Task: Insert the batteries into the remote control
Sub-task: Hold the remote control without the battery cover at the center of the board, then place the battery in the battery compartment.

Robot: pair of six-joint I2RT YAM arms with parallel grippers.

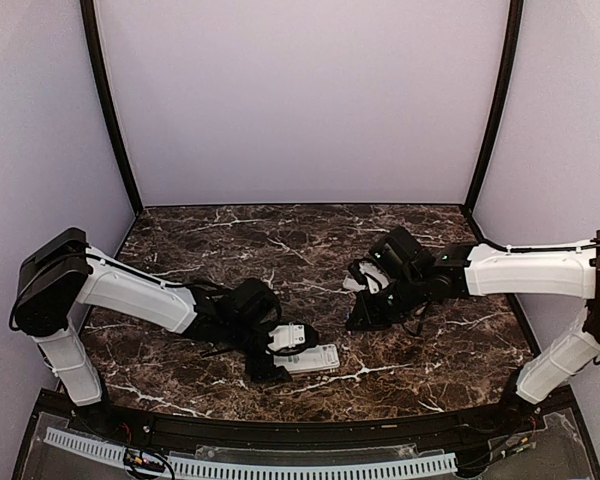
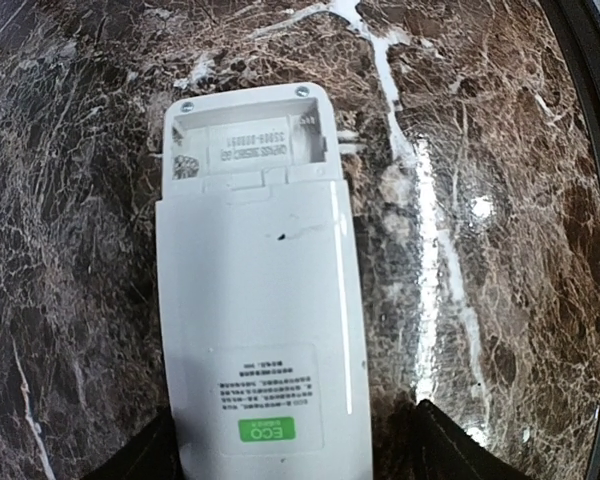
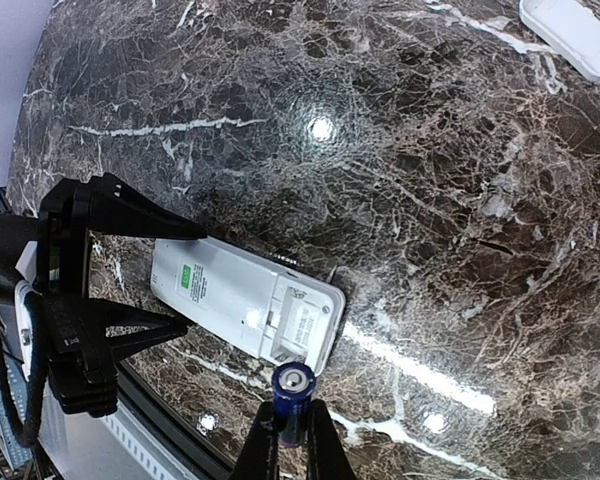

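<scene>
Lying back-up on the dark marbled tabletop, close to its near edge and a little left of the middle, the remote control is seen with its battery compartment uncovered. The compartment is at the end turned away from the left arm, and no cell is seen inside it. A green label is carried on the opposite end of the back.

The left claw is set wide astride that labelled end, with one dark finger on either side. A strip of tabletop is visible between the remote and one finger, so no grip is shown.

A slim blue battery is pinched between the fingers of the right claw, its metal end turned toward the wrist camera. In the right wrist view it is seen just off the open compartment end of the remote. From above, the right claw is placed nearer the middle of the tabletop, apart from the remote. How high the battery is carried above the surface cannot be told.

A small flat white piece is seen lying on the tabletop, well apart from the remote.
</scene>
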